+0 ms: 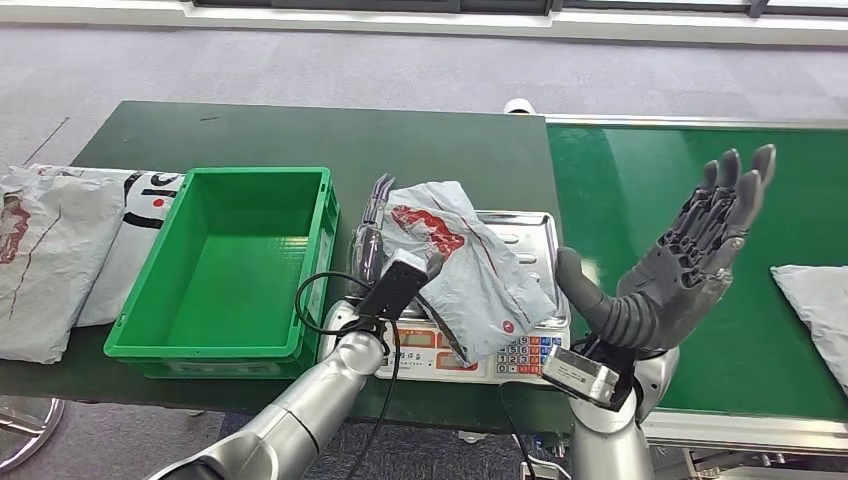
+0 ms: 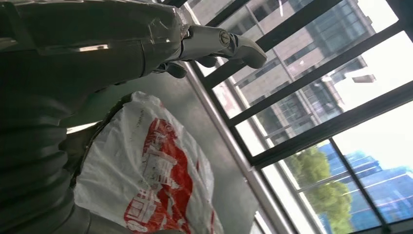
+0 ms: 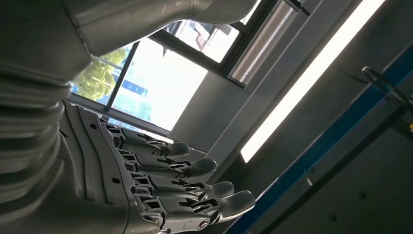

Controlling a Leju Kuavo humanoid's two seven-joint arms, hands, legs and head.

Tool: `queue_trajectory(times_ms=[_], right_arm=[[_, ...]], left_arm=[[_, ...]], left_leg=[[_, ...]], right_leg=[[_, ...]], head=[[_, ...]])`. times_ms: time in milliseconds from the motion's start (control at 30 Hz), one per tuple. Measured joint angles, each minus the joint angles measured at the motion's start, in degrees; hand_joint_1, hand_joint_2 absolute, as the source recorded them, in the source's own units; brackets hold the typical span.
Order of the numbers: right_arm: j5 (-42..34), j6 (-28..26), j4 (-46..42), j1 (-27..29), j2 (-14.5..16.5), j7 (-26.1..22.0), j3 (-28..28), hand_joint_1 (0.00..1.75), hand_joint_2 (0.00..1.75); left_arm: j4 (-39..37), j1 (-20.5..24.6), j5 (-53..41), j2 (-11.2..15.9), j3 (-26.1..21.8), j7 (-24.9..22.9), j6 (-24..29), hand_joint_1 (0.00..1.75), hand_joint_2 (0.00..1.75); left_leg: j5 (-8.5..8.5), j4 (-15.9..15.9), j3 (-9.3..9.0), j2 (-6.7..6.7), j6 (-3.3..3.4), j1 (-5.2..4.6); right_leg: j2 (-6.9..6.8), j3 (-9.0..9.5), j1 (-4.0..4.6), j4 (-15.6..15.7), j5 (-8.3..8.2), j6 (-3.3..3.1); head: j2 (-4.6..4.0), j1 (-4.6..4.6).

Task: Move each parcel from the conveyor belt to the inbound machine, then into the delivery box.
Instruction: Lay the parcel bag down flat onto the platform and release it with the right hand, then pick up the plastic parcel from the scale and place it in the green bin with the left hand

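The parcel (image 1: pixel 455 262) is lying crumpled on the steel pan of the inbound machine (image 1: pixel 530 238), a weighing scale with a keypad along its front edge; it is a soft grey-white plastic mailer bag, creased and puffed, bearing a red printed graphic on its upper face and a small red dot near its lower corner; one corner is drooping over the front of the scale toward the keypad; in the left wrist view the same bag (image 2: pixel 146 170) is showing white with bold red print, wrinkled and bulging. The left hand (image 1: pixel 385 255) is reaching up to the parcel's left edge, and its dark fingers are open and clear of the plastic there; it is not gripping the bag. The right hand (image 1: pixel 680 265) is hovering upright over the conveyor belt (image 1: pixel 640 170), fingers spread and extended, holding nothing. The green delivery box (image 1: pixel 315 260) is sitting just left of the scale; another grey parcel (image 1: pixel 815 300) is resting on the belt at the far right; flat bags (image 1: pixel 60 250) are lying left of the box.
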State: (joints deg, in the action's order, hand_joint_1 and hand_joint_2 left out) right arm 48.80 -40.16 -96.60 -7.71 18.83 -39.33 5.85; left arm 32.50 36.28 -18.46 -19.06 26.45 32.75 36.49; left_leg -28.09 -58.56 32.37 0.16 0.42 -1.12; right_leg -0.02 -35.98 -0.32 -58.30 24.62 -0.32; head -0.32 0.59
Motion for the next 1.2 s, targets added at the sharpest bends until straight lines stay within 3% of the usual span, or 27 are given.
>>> queue_trajectory(times_ms=[200, 433, 933, 1000, 1067, 1133, 1200], right_arm=[[-1.6, 0.0, -0.6, 1.7, -0.5, -0.6, 2.8, 0.00, 1.75], [-2.1, 0.1, 1.3, 3.0, -0.7, -1.0, 4.8, 0.00, 1.75], [-2.1, 0.1, 4.8, 2.3, -0.8, -1.1, 7.2, 0.00, 1.75], [-2.1, 0.1, 5.7, 2.2, -0.8, -1.1, 7.4, 0.00, 1.75], [-2.2, 0.1, 6.5, 2.1, -0.8, -1.1, 7.5, 0.00, 1.75], [-2.3, 0.1, 7.1, 2.0, -0.8, -1.1, 7.7, 0.00, 1.75], [-2.6, 0.1, 7.7, 1.9, -0.8, -1.1, 7.9, 0.00, 1.75]], left_arm=[[-7.6, 4.3, -5.0, -0.5, -2.3, -8.3, -2.0, 0.00, 1.75], [-11.2, 6.0, -6.5, -0.7, 0.0, -16.1, -4.9, 0.00, 1.75], [-13.8, 5.7, -4.1, -0.7, 7.5, -18.3, -6.7, 0.00, 1.75], [-14.1, 5.7, -3.3, -0.7, 8.2, -17.6, -7.2, 0.23, 1.75], [-14.3, 5.7, -2.9, -0.7, 8.8, -17.0, -7.9, 1.10, 1.75], [-14.6, 5.7, -2.8, -0.7, 9.4, -16.8, -8.7, 1.75, 1.75], [-15.0, 5.6, -3.0, -0.7, 10.2, -16.8, -10.4, 1.75, 1.75]], left_leg=[[0.00, 0.0, -0.02, 0.07, 0.00, 0.00], [0.00, 0.0, -0.01, 0.09, 0.00, 0.00], [0.00, 0.0, 0.00, 0.09, 0.00, 0.00], [0.00, 0.0, 0.00, 0.08, 0.00, 0.00], [0.00, 0.0, 0.00, 0.08, 0.00, 0.00], [0.00, 0.0, 0.00, 0.08, 0.00, 0.00], [0.00, 0.0, 0.00, 0.07, 0.00, 0.00]], right_leg=[[0.05, -0.01, 0.00, 0.0, 0.00, 0.00], [0.08, -0.02, 0.00, 0.0, 0.00, 0.00], [0.08, -0.02, 0.00, 0.0, 0.00, 0.00], [0.08, -0.02, 0.00, 0.0, 0.00, 0.00], [0.08, -0.02, 0.00, 0.0, 0.00, 0.00], [0.08, -0.02, 0.00, 0.0, 0.00, 0.00], [0.07, -0.02, 0.00, 0.0, 0.00, 0.00]], head=[[0.01, -0.01], [-0.01, -0.02], [0.01, -0.02], [0.01, -0.02], [0.01, -0.02], [0.00, -0.02], [0.01, -0.02]])
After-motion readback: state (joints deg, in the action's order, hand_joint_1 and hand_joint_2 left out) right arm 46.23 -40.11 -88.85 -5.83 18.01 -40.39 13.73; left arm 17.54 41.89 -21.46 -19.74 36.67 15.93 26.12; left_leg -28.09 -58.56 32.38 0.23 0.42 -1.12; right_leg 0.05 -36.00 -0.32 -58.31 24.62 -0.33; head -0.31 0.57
